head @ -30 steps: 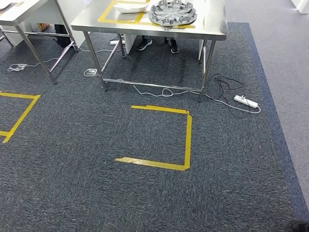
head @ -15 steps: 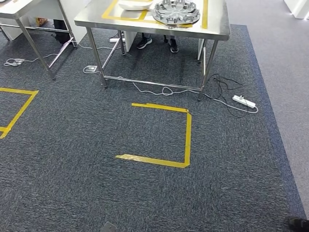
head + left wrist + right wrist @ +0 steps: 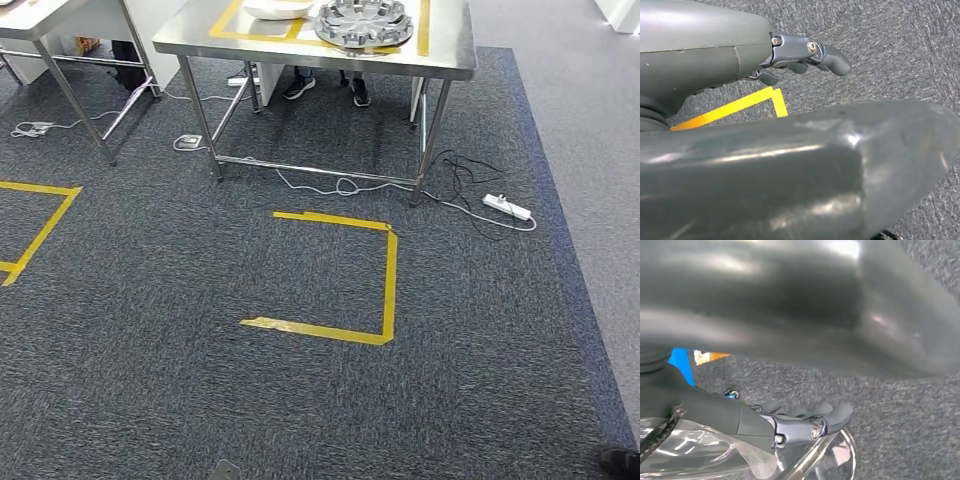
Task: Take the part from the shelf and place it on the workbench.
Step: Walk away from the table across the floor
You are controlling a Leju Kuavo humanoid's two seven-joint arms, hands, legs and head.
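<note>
Part (image 3: 715, 450): clear, glossy, curved piece, under the right hand's (image 3: 791, 422) fingers, touching them. Workbench (image 3: 445, 50): steel top, yellow tape outline, standing on grey carpet ahead.

Dark speckled grey carpet (image 3: 189, 390) — yellow tape (image 3: 388, 285) — silver steel workbench (image 3: 445, 45).

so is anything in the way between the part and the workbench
Nothing visible on the carpet ahead, only flat yellow tape. Cables lie by the workbench leg, and a silver wheel cover sits on top.
</note>
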